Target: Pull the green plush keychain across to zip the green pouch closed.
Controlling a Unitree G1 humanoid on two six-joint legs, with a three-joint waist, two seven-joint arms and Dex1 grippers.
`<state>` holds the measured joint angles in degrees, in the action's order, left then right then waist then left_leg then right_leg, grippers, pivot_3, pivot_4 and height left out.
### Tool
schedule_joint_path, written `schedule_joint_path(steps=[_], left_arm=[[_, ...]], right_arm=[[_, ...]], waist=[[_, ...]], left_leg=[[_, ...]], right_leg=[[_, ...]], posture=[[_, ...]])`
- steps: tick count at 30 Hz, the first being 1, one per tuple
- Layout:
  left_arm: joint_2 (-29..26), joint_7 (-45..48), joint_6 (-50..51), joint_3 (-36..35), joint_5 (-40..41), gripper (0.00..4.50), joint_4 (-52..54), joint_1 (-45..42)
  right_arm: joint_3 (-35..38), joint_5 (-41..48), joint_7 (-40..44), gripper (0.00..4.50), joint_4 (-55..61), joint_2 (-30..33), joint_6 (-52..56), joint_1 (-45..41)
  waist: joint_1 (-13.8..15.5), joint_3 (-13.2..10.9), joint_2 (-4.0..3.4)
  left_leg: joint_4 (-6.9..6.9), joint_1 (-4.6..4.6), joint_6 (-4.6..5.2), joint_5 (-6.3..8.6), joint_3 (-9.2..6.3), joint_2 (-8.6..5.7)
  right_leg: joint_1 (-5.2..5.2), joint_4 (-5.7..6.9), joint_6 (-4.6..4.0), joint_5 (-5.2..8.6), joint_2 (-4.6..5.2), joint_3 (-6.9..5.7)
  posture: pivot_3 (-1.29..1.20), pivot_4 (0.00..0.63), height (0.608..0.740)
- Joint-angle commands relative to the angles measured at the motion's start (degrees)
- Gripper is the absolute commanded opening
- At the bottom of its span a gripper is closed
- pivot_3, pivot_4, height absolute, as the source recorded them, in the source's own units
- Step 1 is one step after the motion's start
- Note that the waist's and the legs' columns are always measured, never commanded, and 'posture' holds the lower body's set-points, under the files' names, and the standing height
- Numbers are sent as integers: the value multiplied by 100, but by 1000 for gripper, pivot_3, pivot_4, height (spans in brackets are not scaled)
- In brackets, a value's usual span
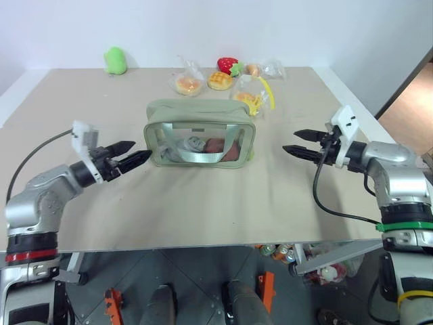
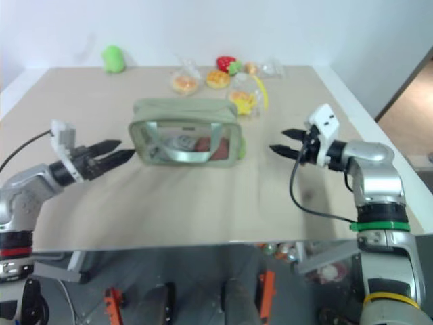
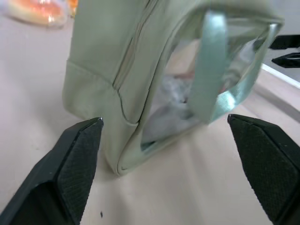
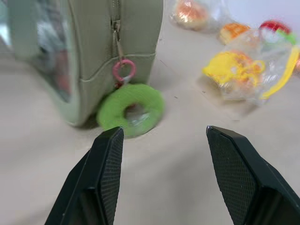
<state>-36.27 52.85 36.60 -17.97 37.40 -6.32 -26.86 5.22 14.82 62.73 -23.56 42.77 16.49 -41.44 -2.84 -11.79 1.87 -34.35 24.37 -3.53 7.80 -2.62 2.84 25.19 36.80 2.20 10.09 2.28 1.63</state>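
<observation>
Green pouch standing upright mid-counter, clear window panel and strap handle facing robot. Zipper appearing run fully to pouch's right end. Green plush keychain lying flat on counter at that end, touching pouch base, pinkish clasp hanging from zipper pull. Left gripper hovering just beside pouch's left end, jaws standing open, gripping nothing. Right gripper hovering apart from pouch's right end, jaws standing open, empty. Bagged toy breads and bean-shaped green plush sitting toward counter's far edge.
</observation>
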Motion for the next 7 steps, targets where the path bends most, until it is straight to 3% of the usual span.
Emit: schedule_joint_path(steps=[1, 7], left_arm=[[-168, -129, 250, -670, 507, 4454, 362, 248], [-114, -550, 541, -1112, 851, 4454, 554, 757]], right_arm=[[460, 725, 148, 2886, 1008, 181, 756, 346], [796, 1120, -364, 2886, 1907, 95, 1436, 1113]], waist=[[2, 0, 0], [8, 0, 1]], left_leg=[[0, 0, 3, 2, 0, 1], [-15, 1, 3, 3, 2, 3]], right_leg=[[0, 0, 0, 0, -1, 0], [-3, -2, -4, 3, 1, -1]], posture=[[0, 150, 740], [0, 150, 740]])
